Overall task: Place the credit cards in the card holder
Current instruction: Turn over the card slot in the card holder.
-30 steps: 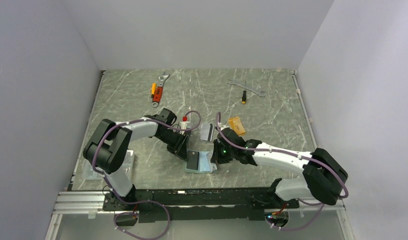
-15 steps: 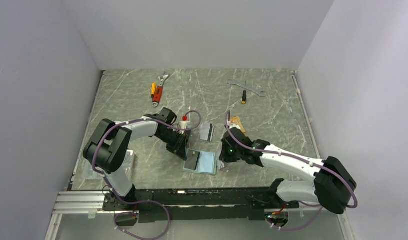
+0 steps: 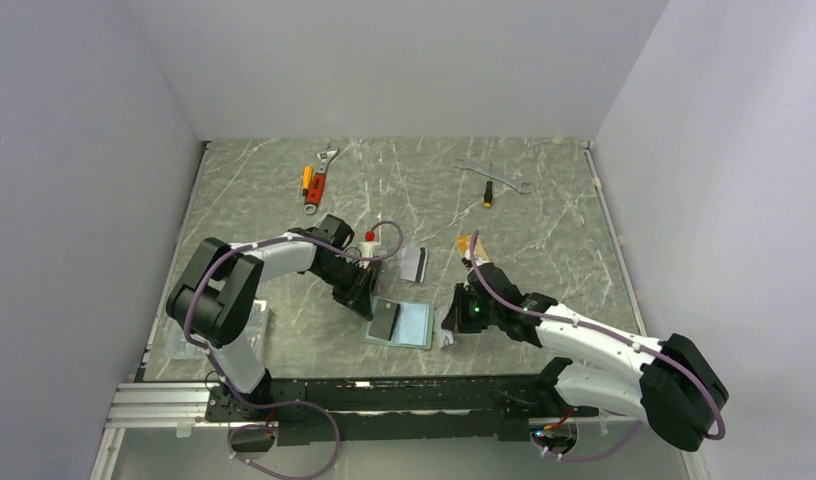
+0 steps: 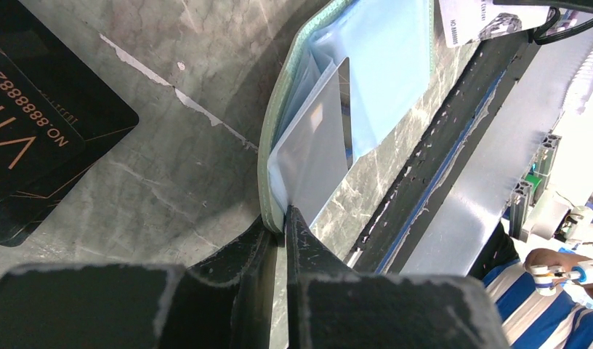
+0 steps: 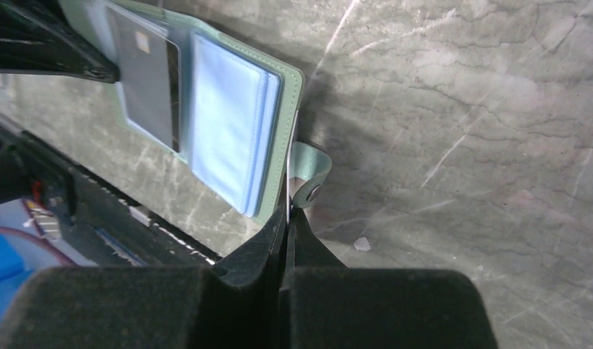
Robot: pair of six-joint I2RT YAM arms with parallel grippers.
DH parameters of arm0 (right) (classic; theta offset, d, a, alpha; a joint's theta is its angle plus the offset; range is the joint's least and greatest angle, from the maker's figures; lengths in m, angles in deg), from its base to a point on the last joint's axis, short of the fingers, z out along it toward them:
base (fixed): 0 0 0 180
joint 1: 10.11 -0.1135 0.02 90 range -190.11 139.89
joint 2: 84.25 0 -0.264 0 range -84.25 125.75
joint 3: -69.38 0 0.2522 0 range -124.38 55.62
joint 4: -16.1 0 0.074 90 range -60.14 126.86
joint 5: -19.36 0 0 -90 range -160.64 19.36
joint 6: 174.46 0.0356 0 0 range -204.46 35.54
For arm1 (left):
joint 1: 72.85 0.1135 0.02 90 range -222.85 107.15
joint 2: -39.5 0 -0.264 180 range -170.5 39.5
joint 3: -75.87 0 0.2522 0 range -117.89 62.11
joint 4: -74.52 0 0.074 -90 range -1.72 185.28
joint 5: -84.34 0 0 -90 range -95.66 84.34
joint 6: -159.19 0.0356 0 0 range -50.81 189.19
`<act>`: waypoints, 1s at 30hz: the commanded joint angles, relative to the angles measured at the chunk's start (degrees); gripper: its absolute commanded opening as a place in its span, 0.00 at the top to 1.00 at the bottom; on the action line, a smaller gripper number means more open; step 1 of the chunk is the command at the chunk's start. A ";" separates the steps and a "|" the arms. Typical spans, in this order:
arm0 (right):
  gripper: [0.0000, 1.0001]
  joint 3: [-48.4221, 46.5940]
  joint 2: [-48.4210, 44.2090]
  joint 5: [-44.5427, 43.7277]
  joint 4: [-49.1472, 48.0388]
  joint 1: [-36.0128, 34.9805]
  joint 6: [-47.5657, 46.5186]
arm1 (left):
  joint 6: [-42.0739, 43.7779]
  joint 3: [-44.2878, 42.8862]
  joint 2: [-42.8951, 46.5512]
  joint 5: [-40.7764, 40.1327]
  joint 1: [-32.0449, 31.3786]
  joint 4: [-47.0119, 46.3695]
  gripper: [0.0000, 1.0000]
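Card holder (image 3: 416, 326), soft sage-green, lies open, left gripper (image 4: 284, 220) pinching its left edge and right gripper (image 5: 287, 217) a thin pale card beside it.

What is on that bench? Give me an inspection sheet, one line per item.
Surface: grey-green marbled table top, white-veined.
Job's things: sage-green soft card holder lies open, dark grey chip card at its left side; silver-grey striped card, orange card and black gold-lettered card lie outside it.
Clutter: orange-handled adjustable wrench, silver open-ended wrench, small black-and-orange screwdriver, all at the far side.
Grippers: left gripper shut on the holder's left edge; right gripper shut on a thin pale card by the snap tab.
Cables: purple cables loop along both arms.
Surroundings: plain white walls; a person's striped sleeve beyond the near rail.
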 commanded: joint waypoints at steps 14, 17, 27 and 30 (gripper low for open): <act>1.00 4.37 -5.19 11.62 -10.73 5.91 1.02 | 2.15 -3.46 -1.19 -0.09 1.10 3.09 0.71; 1.00 4.73 -2.04 13.61 -13.47 5.91 0.94 | 2.68 -3.71 -1.95 0.08 1.72 3.66 0.70; 1.00 6.01 1.86 15.76 -15.93 5.84 0.58 | 3.36 -2.99 -0.63 -0.49 3.16 3.65 0.70; 1.00 6.61 2.21 15.97 -16.86 5.94 0.81 | 3.20 -3.07 -0.96 -0.06 3.15 3.63 0.70</act>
